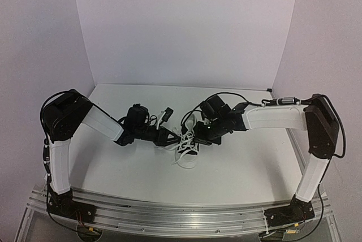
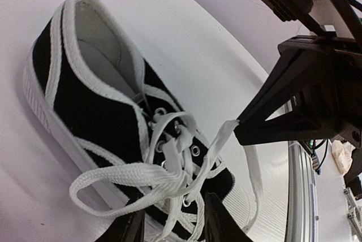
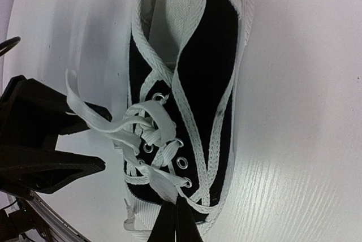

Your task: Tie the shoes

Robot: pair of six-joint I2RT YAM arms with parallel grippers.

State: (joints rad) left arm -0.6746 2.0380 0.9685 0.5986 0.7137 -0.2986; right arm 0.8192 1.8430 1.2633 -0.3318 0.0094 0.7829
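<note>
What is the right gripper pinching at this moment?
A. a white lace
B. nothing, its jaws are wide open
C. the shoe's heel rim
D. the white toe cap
A: in the left wrist view the right gripper is closed at its tips on a white lace that runs down to the eyelets of the shoe.

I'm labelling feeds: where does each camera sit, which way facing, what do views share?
Top external: above, behind the bases, facing down at the table; left arm, right arm meet at the sneaker.
Left wrist: on the left arm, facing the sneaker's side; left tool open at bottom.
Right wrist: on the right arm, looking down on the sneaker; right tool shut at bottom.
Shared: each wrist view shows the other tool, the sneaker, the pinched lace.
</note>
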